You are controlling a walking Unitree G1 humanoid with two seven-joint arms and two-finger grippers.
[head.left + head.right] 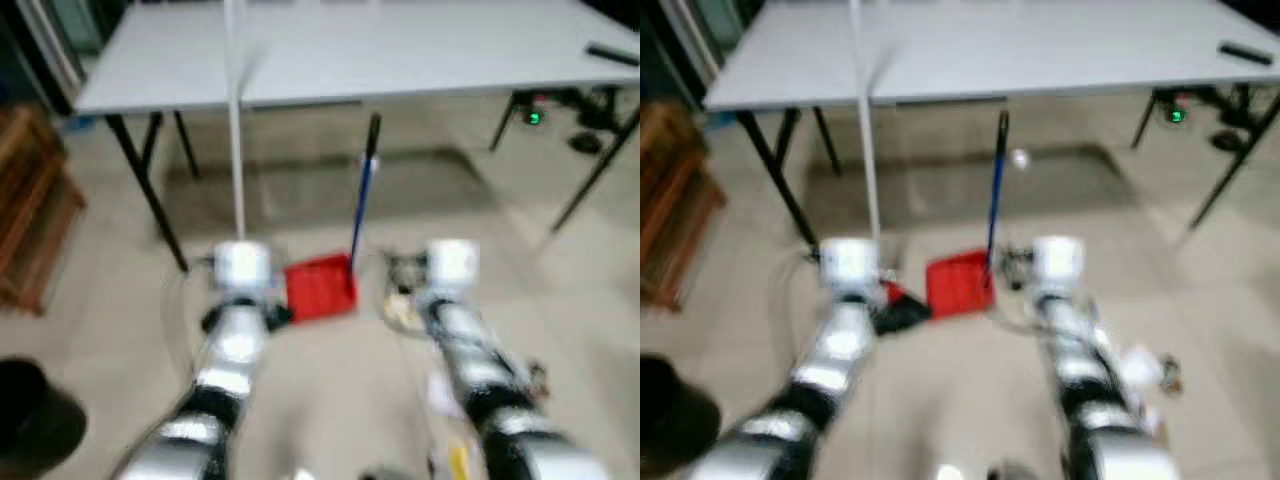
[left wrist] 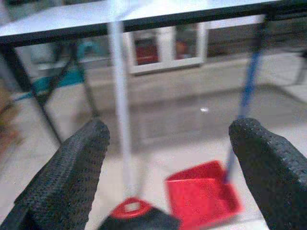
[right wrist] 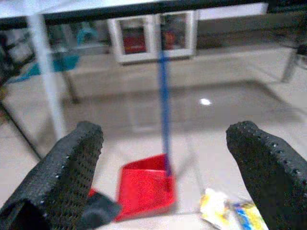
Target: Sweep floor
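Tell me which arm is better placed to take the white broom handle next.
Left, probably. The white broom handle rises just ahead of the left gripper, whose fingers are open. The right gripper, also open, faces the red dustpan with its blue handle.

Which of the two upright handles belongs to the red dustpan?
The blue handle with the black grip runs down into the red dustpan. The white pole, to the robot's left of it, ends at the broom head instead.

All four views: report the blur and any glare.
Left eye and right eye views: heavy motion blur smears the red dustpan, the white broom handle and both arms. Left wrist view: left claw fingers fairly sharp, background soft. Right wrist view: a glare spot on the floor, litter blurred.
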